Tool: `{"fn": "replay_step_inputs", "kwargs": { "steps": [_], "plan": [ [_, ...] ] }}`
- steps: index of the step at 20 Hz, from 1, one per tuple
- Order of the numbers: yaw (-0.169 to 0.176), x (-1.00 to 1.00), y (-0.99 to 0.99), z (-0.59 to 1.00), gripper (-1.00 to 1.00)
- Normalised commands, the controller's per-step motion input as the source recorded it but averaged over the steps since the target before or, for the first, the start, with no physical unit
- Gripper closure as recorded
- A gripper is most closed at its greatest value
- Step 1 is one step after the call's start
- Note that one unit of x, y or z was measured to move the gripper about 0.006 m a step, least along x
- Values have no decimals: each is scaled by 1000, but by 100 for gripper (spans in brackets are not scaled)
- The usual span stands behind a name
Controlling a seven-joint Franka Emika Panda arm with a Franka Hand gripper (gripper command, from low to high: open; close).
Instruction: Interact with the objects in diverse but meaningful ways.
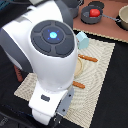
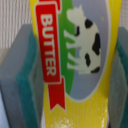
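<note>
A flat yellow box (image 2: 75, 65) printed with "BUTTER" and a cow fills the wrist view. My gripper (image 2: 70, 75) is shut on it, and its grey, teal-edged fingers (image 2: 17, 75) press against both long sides. In the exterior view my own arm hides the gripper and the box. A red tomato (image 1: 93, 12) sits in a grey pot (image 1: 92, 19) at the back right. A pale blue carton (image 1: 82, 40) stands on the woven mat (image 1: 100, 75), with a thin brown cutlery handle lying just in front of it.
A cream pot (image 1: 123, 17) stands at the far right on the brown tabletop (image 1: 107, 32). A short orange-brown stick (image 1: 78, 85) lies on the mat near the arm. The surface around the mat is dark.
</note>
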Motion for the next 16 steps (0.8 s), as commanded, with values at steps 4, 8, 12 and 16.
{"fn": "replay_step_inputs", "kwargs": {
  "steps": [4, 8, 12, 16],
  "plan": [
    [-4, -543, 403, 817, 100],
    [0, -393, 490, 601, 100],
    [7, -308, 616, 296, 100],
    [28, -503, 581, 2, 100]
  ]
}}
